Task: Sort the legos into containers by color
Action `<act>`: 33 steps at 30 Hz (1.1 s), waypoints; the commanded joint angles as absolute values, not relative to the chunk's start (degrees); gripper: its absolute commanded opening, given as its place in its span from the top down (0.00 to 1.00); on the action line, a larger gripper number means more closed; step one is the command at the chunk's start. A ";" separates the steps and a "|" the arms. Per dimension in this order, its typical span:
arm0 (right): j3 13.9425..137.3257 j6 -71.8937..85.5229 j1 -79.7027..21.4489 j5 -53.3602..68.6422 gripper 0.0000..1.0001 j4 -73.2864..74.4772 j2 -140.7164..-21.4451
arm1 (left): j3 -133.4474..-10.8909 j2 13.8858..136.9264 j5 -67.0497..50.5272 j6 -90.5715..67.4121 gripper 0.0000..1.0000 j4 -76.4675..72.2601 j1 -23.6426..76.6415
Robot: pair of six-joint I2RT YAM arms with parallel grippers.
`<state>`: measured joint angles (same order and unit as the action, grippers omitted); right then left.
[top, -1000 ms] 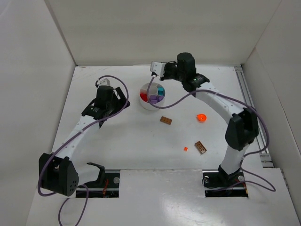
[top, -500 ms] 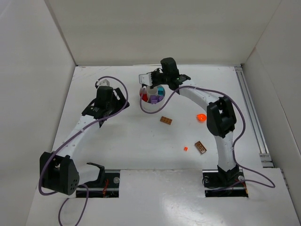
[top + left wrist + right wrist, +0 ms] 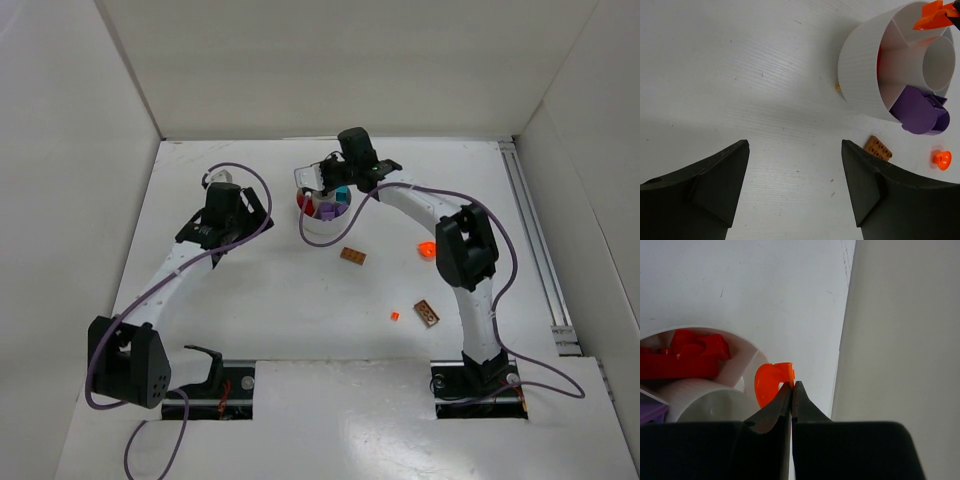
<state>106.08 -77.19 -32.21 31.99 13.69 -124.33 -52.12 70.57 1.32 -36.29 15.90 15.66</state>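
White dish (image 3: 320,228) from above: reaching over far rim with right gripper (image 3: 323,186). Left gripper (image 3: 794,150) spread, empty, beside dish. Pinching orange rounded piece (image 3: 771,382) by thin edge above rim beside red bricks (image 3: 690,357); might slip outside or among reds.

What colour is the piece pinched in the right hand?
Orange. The right hand pinches the piece; the right wrist view shows it best.

white dish (image 3: 857,60), red bricks (image 3: 690,354), purple pieces (image 3: 917,112), orange piece (image 3: 770,382), brown brick (image 3: 352,256)

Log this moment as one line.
right gripper: shut on orange rounded plastic piece over rim of white round plastic dish | left gripper: open beside dish
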 commanded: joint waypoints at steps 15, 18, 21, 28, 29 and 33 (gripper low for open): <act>107.67 -78.93 -31.11 38.92 0.69 15.56 -122.52 | -52.29 70.49 1.67 -36.12 0.29 14.85 15.38; 107.67 -78.93 -31.11 39.46 0.66 16.08 -121.38 | -52.29 70.49 1.14 -36.12 0.29 14.85 15.38; 106.27 -76.66 -30.50 40.33 0.66 14.69 -118.84 | -52.29 70.49 0.62 -36.12 0.29 14.85 15.38; 100.13 -55.61 -22.78 39.55 0.54 4.32 -107.69 | -53.79 68.56 5.88 -36.04 0.29 17.93 25.74; 98.45 -52.85 -21.46 40.86 0.47 3.00 -106.10 | -54.31 68.55 5.89 -36.04 0.29 18.63 27.32; 85.29 -40.36 -16.00 38.95 0.00 -5.08 -95.47 | -54.84 67.94 10.27 -36.56 0.28 19.25 42.22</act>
